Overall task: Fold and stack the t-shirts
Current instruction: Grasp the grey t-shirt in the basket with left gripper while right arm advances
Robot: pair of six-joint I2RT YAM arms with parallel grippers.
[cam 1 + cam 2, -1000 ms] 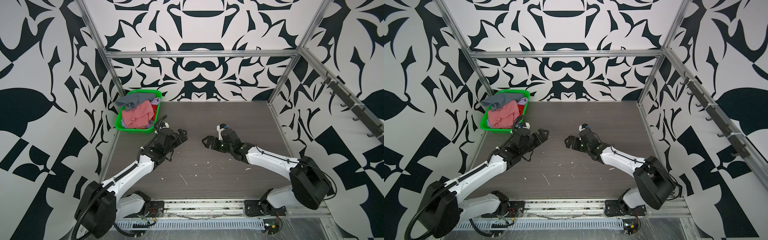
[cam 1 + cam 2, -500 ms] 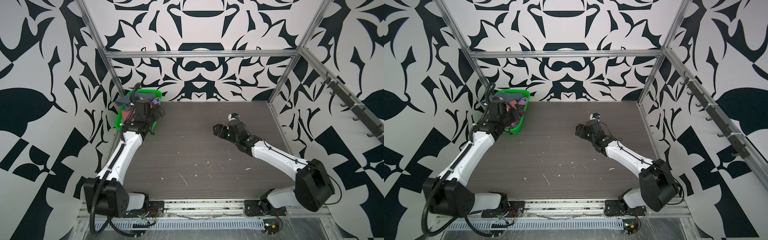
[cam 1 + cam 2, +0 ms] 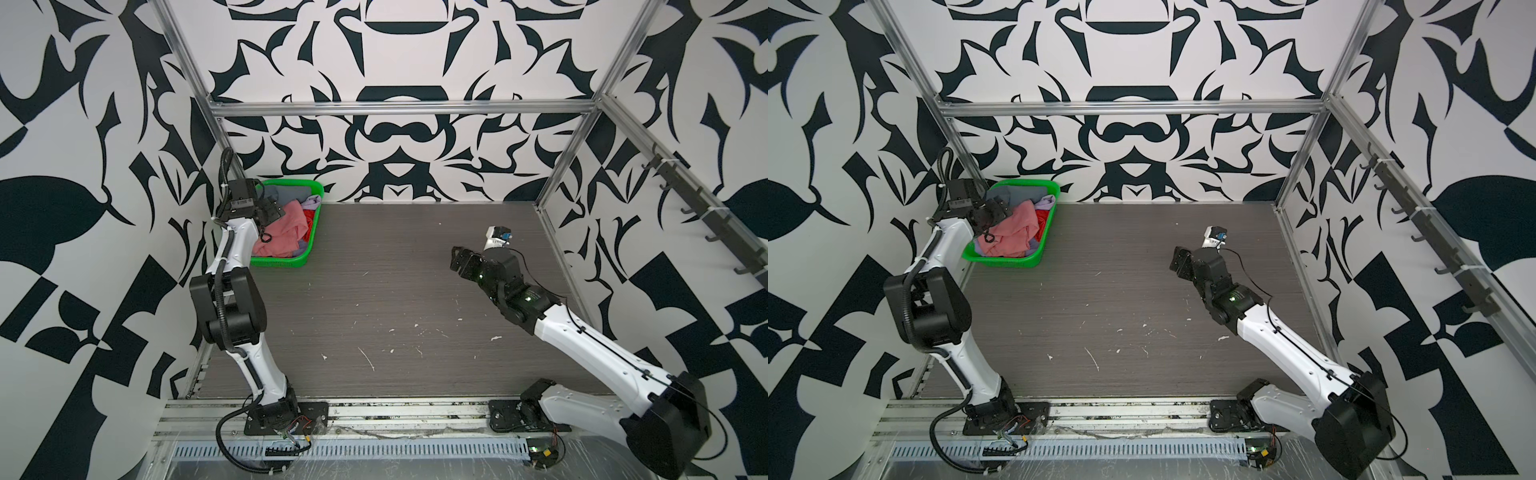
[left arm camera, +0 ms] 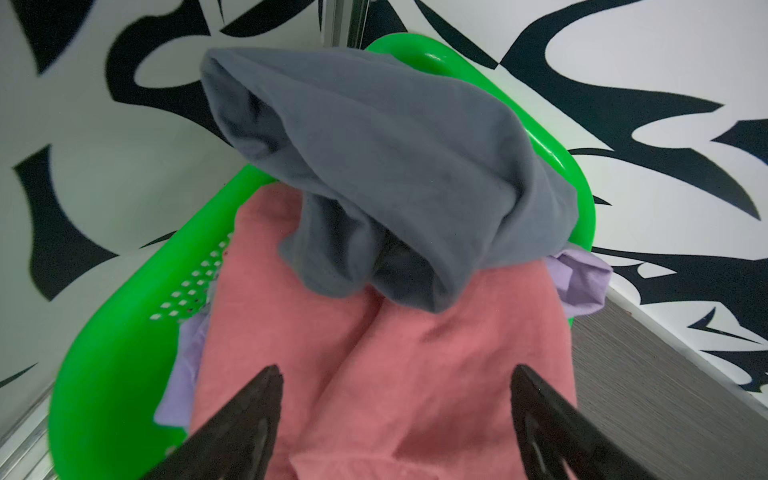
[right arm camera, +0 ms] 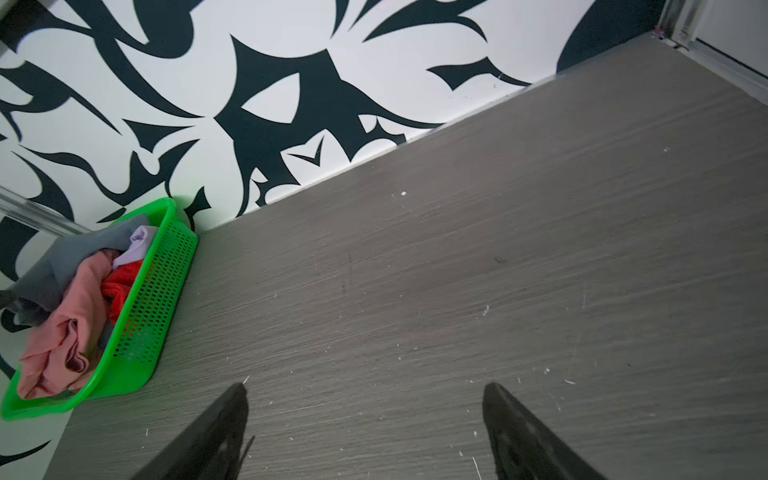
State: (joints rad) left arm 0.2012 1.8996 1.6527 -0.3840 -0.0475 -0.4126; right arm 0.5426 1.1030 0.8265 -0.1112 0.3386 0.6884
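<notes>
since the earlier frame the left gripper (image 4: 395,372) has swung from mid-table to the green basket (image 4: 116,353); jaws spread, salmon pink t-shirt (image 4: 415,324) directly beneath them, slate t-shirt (image 4: 395,166) heaped just ahead. right gripper (image 5: 365,390), spread and empty, lies well apart: left arm nearer.

Basket (image 3: 278,262) far-L corner, tbl (image 3: 395,291) ctr free

The t-shirts (image 3: 280,232) lie heaped in the basket (image 3: 286,262), far left on the table (image 3: 374,311).
</notes>
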